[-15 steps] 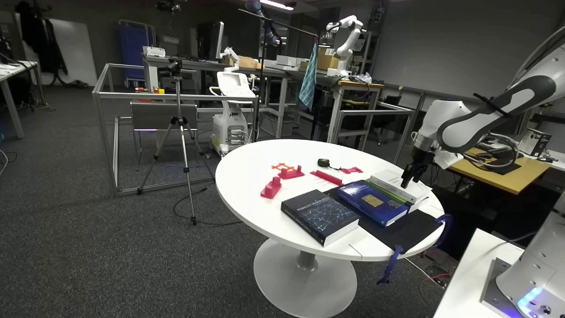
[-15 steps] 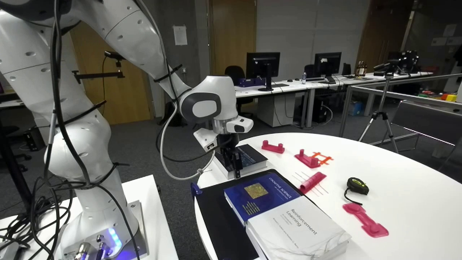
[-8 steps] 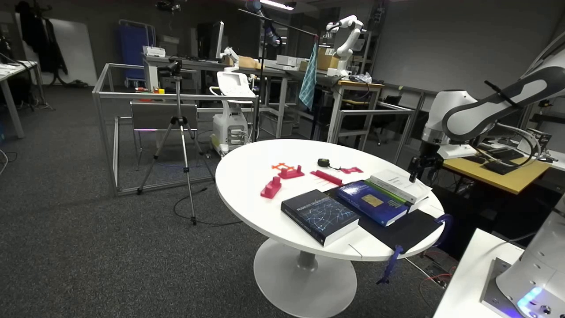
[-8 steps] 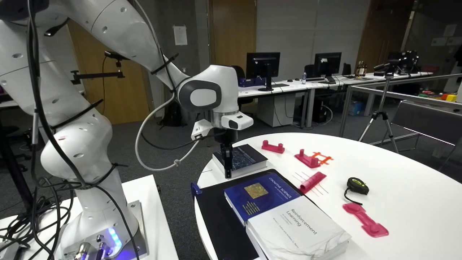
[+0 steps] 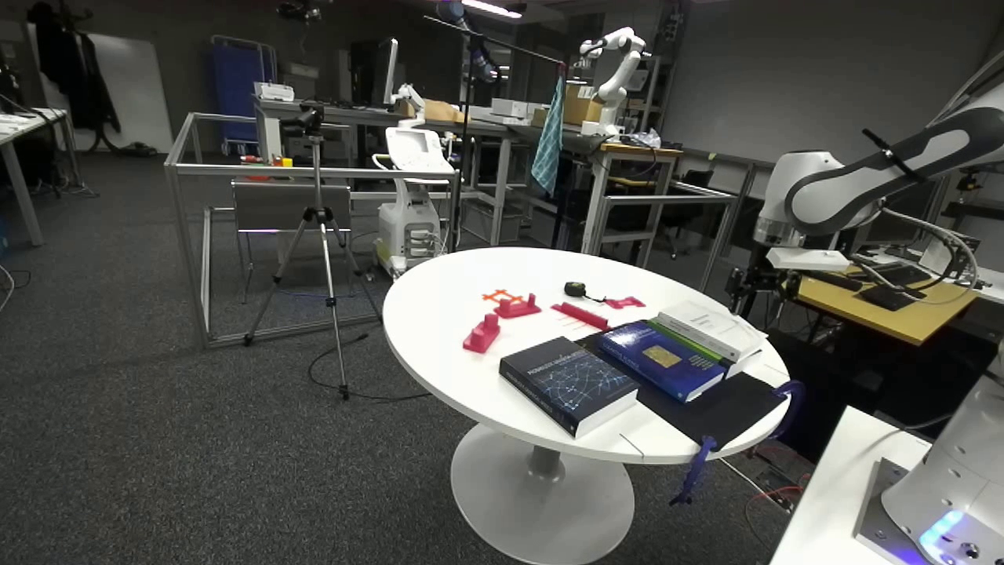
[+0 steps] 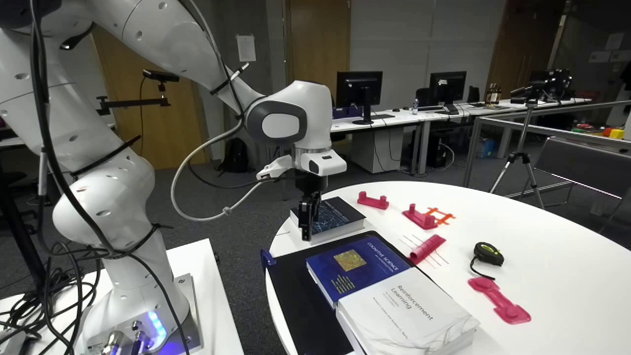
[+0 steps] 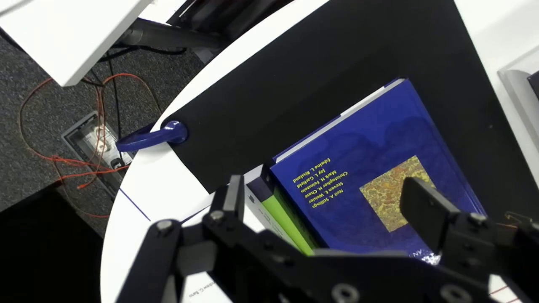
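Note:
My black gripper [image 7: 324, 185] stands open, its two fingers wide apart with nothing held. In the wrist view it hangs over a blue book [image 7: 366, 139] with yellow lettering and a gold square. Beside that book lies a white book [image 6: 409, 315] titled Reinforcement Learning, a green strip [image 7: 290, 227] showing along its side. Both books rest on a black flat bag [image 7: 294, 84] with a blue handle [image 7: 147, 139]. A thick dark book [image 5: 569, 384] lies on the table at the bag's far side; in an exterior view the gripper [image 6: 306, 231] partly covers it.
The round white table [image 6: 552, 236] also carries several pink printed parts, including a dumbbell-shaped one [image 6: 499, 300], an orange lattice [image 6: 440, 216] and a black tape measure [image 6: 488, 254]. The robot's white stand [image 5: 855, 471] is close to the table's edge.
My gripper has risen somewhat and shifted back toward the robot's base, and the wrist has turned. The books, bag and small parts have stayed in place.

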`<state>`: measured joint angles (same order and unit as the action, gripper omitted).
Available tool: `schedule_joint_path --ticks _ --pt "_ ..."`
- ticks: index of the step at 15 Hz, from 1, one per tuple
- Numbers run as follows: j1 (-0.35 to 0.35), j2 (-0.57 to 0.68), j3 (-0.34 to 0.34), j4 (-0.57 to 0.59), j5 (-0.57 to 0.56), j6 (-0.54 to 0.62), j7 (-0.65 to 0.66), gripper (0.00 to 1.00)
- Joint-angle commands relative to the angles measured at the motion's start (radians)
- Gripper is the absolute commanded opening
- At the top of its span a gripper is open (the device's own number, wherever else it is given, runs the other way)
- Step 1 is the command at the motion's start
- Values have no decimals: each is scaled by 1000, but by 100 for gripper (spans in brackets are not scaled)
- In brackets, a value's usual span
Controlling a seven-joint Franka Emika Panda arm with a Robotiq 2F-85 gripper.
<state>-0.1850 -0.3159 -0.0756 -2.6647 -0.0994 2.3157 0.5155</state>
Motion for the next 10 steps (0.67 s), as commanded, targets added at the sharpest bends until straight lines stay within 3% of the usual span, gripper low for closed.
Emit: schedule_joint_path --ticks 1,10 --pt "-28 -30 19 9 10 -34 57 100" --pt "-47 -57 11 24 17 -28 124 100"
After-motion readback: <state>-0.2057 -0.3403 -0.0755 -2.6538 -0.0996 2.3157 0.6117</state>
